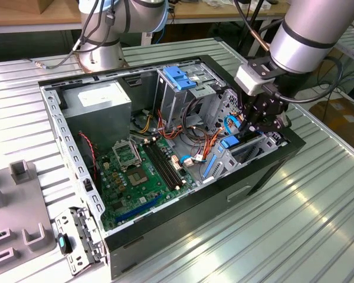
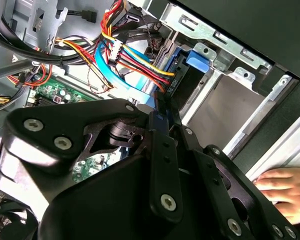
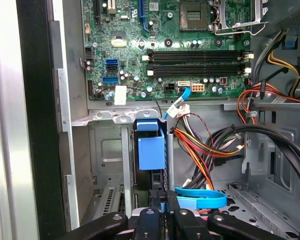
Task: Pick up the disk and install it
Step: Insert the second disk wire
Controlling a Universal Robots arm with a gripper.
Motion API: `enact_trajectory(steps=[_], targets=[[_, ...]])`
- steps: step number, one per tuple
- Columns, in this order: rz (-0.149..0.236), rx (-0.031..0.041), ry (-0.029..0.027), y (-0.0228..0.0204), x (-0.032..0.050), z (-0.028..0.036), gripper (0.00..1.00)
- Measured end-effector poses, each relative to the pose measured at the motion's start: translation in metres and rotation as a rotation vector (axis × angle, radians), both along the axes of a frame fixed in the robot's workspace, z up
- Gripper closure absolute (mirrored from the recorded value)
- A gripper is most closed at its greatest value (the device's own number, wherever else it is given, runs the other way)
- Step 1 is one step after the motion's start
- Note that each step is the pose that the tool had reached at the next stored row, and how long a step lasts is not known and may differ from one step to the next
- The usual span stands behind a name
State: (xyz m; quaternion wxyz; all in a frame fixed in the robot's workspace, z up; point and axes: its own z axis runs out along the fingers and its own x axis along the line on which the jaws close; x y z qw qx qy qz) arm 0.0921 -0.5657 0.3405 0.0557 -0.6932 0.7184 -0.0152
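Note:
The disk [image 3: 151, 150] stands on edge in the bay at the front corner of the open computer case [image 1: 65, 153], its blue end tab uppermost. My gripper [image 3: 163, 207] is shut at the disk's thin edge, just behind that tab, not gripping the disk. In the second wrist view the dark edge of the disk [image 2: 177, 85] runs from the fingers of the gripper [image 2: 162, 117] up to the blue tab against the metal bay wall. In the exterior view the gripper [image 1: 251, 131] reaches down inside the case at that view's right, with the disk's blue tab [image 1: 230, 142] beside it.
A green motherboard [image 1: 135, 171], a grey power supply [image 1: 97, 106] and a metal cage with a blue top [image 1: 180, 79] fill the case. Coloured cables [image 3: 210, 145] and a blue flat cable [image 3: 200, 197] crowd the bay. A person's hand [image 2: 285, 187] rests outside the case.

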Motion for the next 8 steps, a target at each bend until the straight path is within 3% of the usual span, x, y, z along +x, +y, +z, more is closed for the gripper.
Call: enact_trajectory(steps=[7,8], targets=[[0.0,0.0008,-0.0002,0.0,0.0,0.0001,0.83],[0.0,0.0014,-0.0002,0.0,0.0001,0.0018,0.76]])
